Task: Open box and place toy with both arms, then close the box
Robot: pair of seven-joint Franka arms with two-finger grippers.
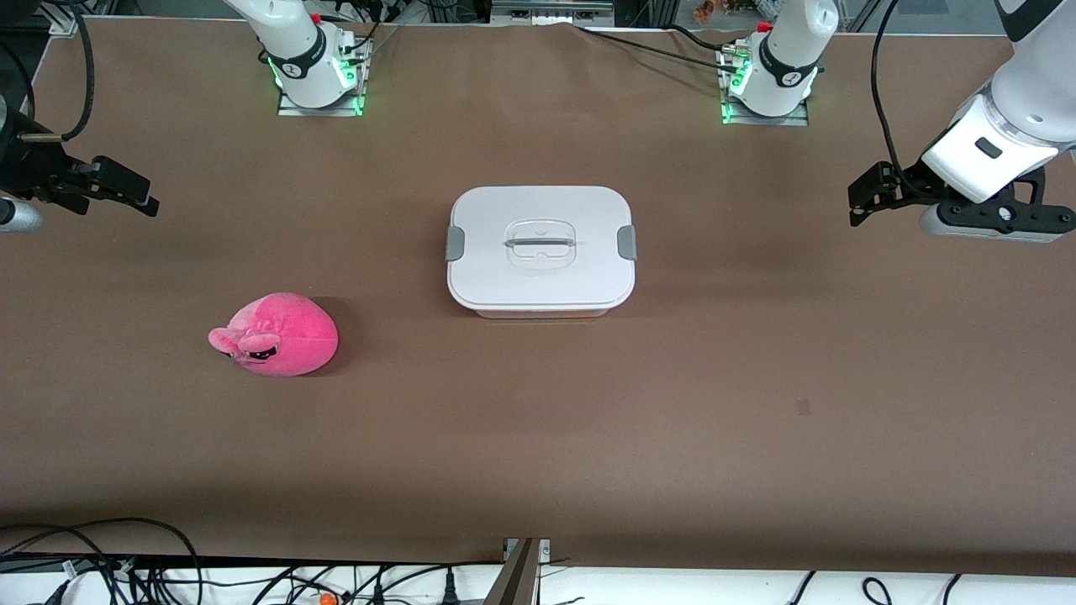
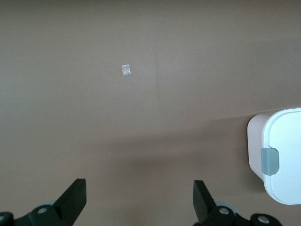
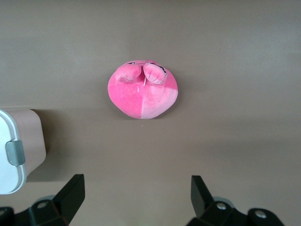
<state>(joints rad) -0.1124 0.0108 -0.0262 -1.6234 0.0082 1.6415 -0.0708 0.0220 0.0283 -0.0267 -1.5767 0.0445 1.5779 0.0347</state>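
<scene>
— What do you see at my right arm's end of the bench?

— My right tool (image 1: 126, 192) hangs over bare bench (image 1: 538, 437) there, fingers (image 3: 70, 193) spread wide with nothing between them. The toy (image 1: 275, 334) lies on the bench at that same end, nearer the front camera than the box (image 1: 540, 249) and well apart from it. Its dark face patch points toward the front camera.

— And the box?

— It sits mid-bench between my two arms. The white lid (image 1: 540, 281) is on, with a grey clip (image 1: 454, 244) at each short end and the clear handle (image 1: 540, 243) lying flat in its recess.

— Your other arm?

— My left tool (image 1: 870, 195) hangs over the bench at the left arm's end, fingers (image 2: 74, 197) spread, gripping nothing. The left wrist view catches one corner of the box (image 2: 256, 146) and a small pale square mark (image 2: 125, 69) on the bench.
</scene>
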